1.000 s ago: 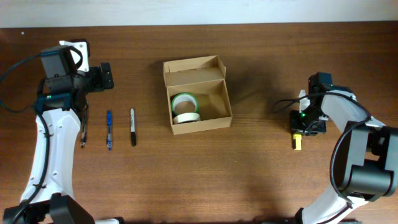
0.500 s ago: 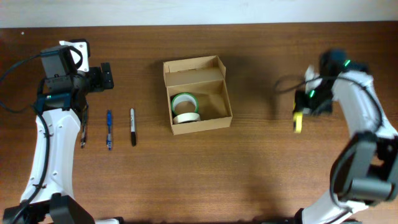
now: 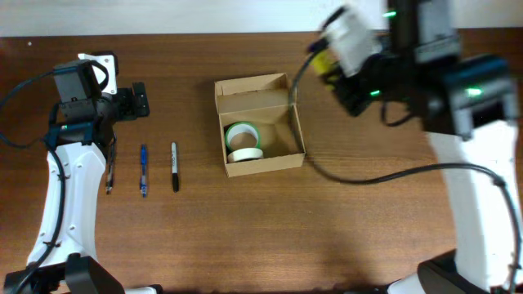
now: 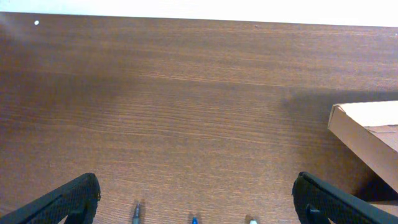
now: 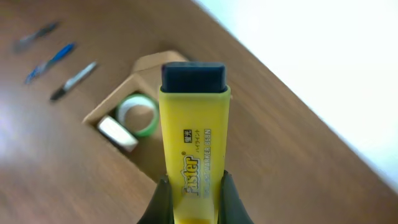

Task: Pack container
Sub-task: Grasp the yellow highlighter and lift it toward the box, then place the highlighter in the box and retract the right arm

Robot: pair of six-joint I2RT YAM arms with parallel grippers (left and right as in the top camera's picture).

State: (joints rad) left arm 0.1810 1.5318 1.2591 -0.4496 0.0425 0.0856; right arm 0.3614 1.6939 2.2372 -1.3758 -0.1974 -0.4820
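Right wrist view, closest first: right gripper (image 5: 193, 198) clenched on a yellow highlighter (image 5: 193, 130). A finger presses each side of the lower barrel and the dark cap points toward the lens. Label reads "Faster".

Past the cap lies the container (image 5: 107, 104), open, with its flap lid laid back on the far side. Two rolls sit inside: a green tape roll (image 5: 150, 125) flat on the floor, and a white tape roll (image 5: 117, 132) touching it on the side nearer the camera.

Beyond the box, three writing tools lie in a row on the table (image 5: 50, 174): a black marker (image 5: 73, 81), a blue pen (image 5: 51, 59), and a third pen (image 5: 35, 35) (too blurred to tell its colour).

Left wrist view: left gripper (image 4: 198, 196) is released, fingertips spread to the frame's bottom corners, nothing between them. It hangs over bare wood. Three pen tips just show at the bottom edge, and a corner of the box is at far right.

From overhead, the box stands mid-table, slightly left of centre, with both rolls against its left wall. The row of pens lies well apart to its left. The left arm sits over that row, partly covering the third pen. The right arm is large and blurred at upper right, its highlighter beside the box's far right corner. It hangs high above the table.
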